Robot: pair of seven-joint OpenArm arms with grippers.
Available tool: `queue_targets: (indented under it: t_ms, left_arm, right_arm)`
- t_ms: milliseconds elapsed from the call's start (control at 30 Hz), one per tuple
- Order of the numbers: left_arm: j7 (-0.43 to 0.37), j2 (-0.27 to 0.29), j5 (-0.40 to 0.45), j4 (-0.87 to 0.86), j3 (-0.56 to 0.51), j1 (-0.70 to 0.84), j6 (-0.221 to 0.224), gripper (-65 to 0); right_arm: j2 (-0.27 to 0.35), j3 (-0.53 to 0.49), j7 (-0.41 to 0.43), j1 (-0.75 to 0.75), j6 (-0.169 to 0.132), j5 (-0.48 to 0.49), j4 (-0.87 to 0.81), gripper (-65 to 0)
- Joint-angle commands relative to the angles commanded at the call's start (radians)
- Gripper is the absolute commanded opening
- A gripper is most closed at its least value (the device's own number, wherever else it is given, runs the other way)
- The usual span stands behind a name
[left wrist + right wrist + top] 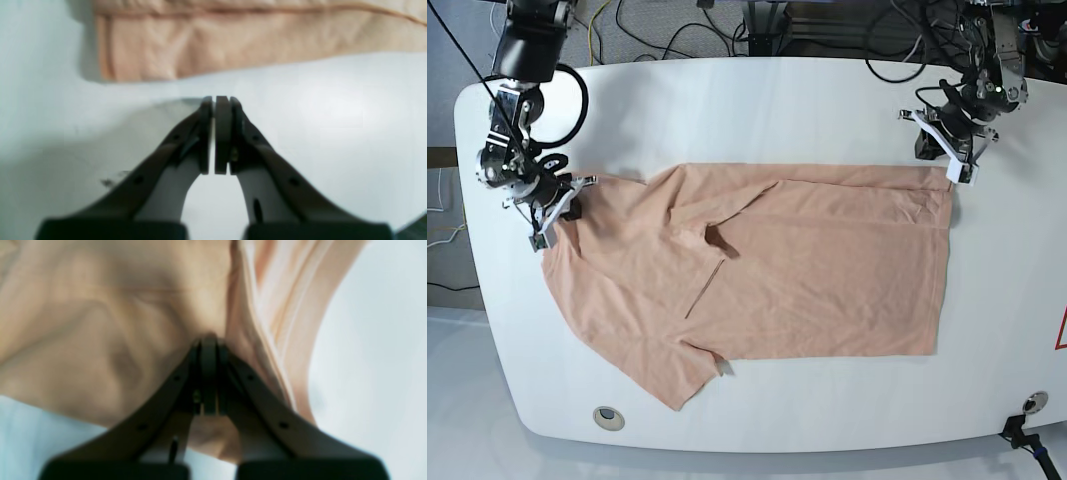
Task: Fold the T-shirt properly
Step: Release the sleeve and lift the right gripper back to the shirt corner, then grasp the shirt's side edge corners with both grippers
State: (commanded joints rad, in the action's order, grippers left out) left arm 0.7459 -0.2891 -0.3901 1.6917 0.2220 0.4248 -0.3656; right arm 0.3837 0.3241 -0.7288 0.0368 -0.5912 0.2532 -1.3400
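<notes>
Below our right tool (209,340), fingertips together, lies the T-shirt (133,340), though we cannot tell if it's pinched; beyond our left tool's (220,100) closed, empty tips lies its edge.

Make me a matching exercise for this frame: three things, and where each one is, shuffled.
1. left hand
2. right hand
3. T-shirt

A. spread on the white table, partly folded
B. tips at the cloth, at the shirt's end on the base view's left
C. tips over bare table, just off the shirt's edge

Pairs: 1-C, 2-B, 3-A
</notes>
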Motion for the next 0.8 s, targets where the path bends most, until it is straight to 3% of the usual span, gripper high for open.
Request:
queue_targets:
  t_ms: [167, 333, 533, 567, 800]
  left_arm:
    - [0.017, -0.003, 0.000, 0.014, -0.003, 0.017, -0.016, -65.0]
    - [-0.030, -0.003, 0.040, -0.053, -0.004, -0.014, -0.025, -65.0]
    - [-0.042, 0.001, 0.021, -0.200, 0.010, -0.150, 0.006, -65.0]
    - [-0.139, -0.003, -0.045, -0.150, 0.013, -0.114, -0.039, -63.8]
    - [-0.139, -0.031, -0.046, -0.146, 0.013, -0.106, -0.042, -63.6]
  right_arm:
    - [0.000, -0.004, -0.039, 0.008, -0.002, 0.009, 0.005, -65.0]
    - [0.000, -0.001, -0.036, 0.006, -0.002, 0.011, 0.004, -65.0]
    - [0.002, -0.005, -0.030, 0.009, 0.000, 0.010, 0.004, -65.0]
    - [-0.027, -0.004, -0.013, -0.024, 0.003, 0.025, 0.009, -64.9]
    - [-0.050, -0.003, -0.013, -0.034, 0.003, 0.016, 0.001, -64.9]
